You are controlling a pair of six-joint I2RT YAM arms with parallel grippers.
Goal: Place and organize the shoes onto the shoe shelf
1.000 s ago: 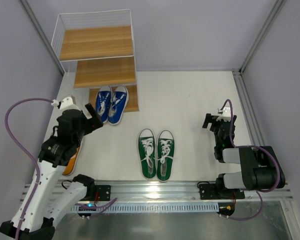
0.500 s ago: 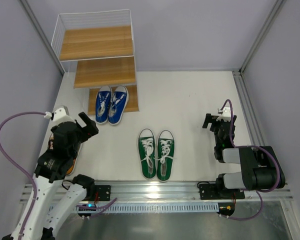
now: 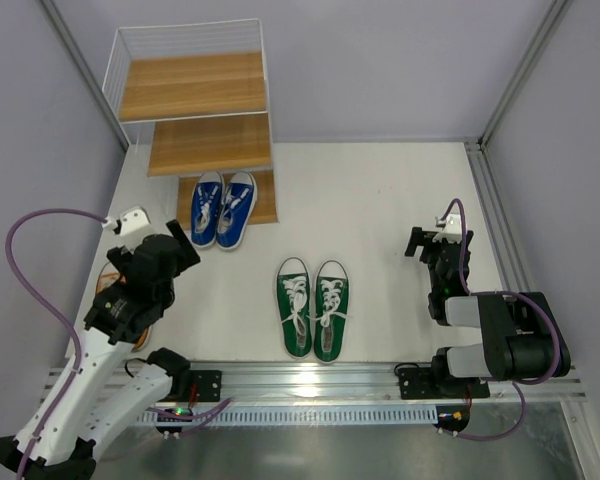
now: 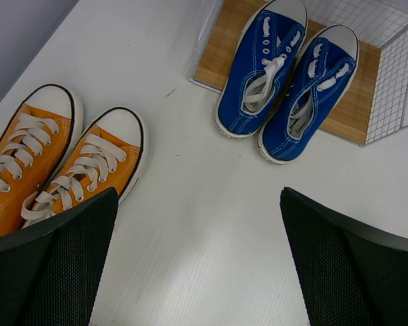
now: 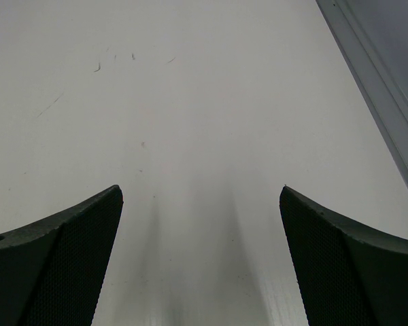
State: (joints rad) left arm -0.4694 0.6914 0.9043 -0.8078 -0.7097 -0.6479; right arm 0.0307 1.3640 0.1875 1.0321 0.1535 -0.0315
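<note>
Currently nothing is being gripped.
The left gripper [image 4: 198, 197] is hovering front-left of the shoe shelf [image 3: 195, 100], fingers spread wide. The blue pair [image 4: 285, 75] is sitting on the shelf's lowest board, heels overhanging its front edge. The orange pair [image 4: 54, 166] is lying front-left of the shelf and the green pair [image 3: 313, 305] front-right. The right gripper [image 5: 200, 193], fingers likewise spread, is sitting far right of the shelf.

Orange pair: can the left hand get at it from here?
Probably yes. The open left hand hovers right beside the orange pair, nothing lying between them; the blue pair sits well clear.
</note>
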